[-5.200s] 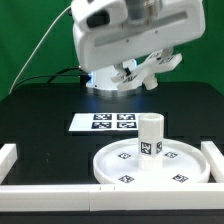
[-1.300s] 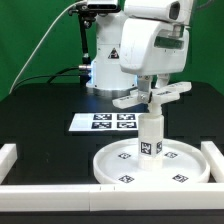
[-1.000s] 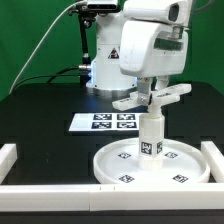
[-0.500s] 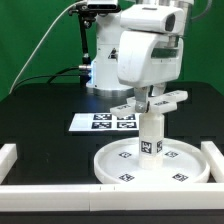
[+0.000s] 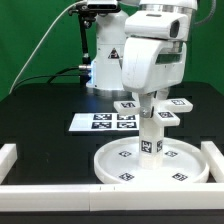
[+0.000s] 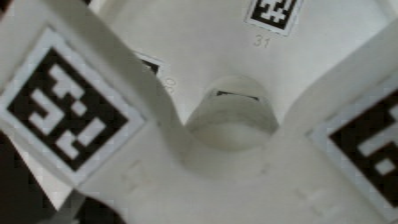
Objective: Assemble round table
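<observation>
Behind the white front rail on the black counter (image 5: 40, 110), the round disc (image 5: 108, 166) carries the upright post (image 5: 150, 135) at its middle. The armed foot piece (image 5: 152, 108) meets the post's top, clamped between the fingers (image 5: 146, 97). The marker board (image 5: 100, 122) lies behind.

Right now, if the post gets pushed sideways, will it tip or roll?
The post stands upright on the disc, taller than wide, so a high push could probably tip it; whether it is fastened there doesn't show. Laid over, being a cylinder, it would likely roll. It looks like stiff plastic, so it shouldn't bend.
</observation>
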`<action>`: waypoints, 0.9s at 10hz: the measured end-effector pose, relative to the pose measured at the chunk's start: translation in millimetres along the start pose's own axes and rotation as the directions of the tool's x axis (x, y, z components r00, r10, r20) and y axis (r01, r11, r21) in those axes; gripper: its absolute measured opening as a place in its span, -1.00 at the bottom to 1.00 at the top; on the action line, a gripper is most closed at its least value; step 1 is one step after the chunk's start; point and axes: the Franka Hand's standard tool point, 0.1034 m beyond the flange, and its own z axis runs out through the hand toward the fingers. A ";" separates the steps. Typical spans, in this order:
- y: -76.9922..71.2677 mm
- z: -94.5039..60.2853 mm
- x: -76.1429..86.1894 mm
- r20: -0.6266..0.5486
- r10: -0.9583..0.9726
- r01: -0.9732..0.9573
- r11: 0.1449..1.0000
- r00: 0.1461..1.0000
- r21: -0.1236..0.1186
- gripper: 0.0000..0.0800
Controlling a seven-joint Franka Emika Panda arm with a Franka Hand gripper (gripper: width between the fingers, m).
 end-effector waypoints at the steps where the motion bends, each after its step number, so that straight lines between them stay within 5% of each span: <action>1: -0.6 0.1 0.5 0.000 -0.001 0.001 1.000 1.000 0.000 0.40; 3: -0.8 0.1 0.7 0.000 -0.001 0.001 1.000 1.000 0.001 0.57; 8: -1.0 -0.7 0.1 0.004 -0.001 0.001 1.000 1.000 0.004 0.62; 9: -0.7 -7.3 -4.1 0.033 0.000 -0.001 1.000 0.999 0.030 0.62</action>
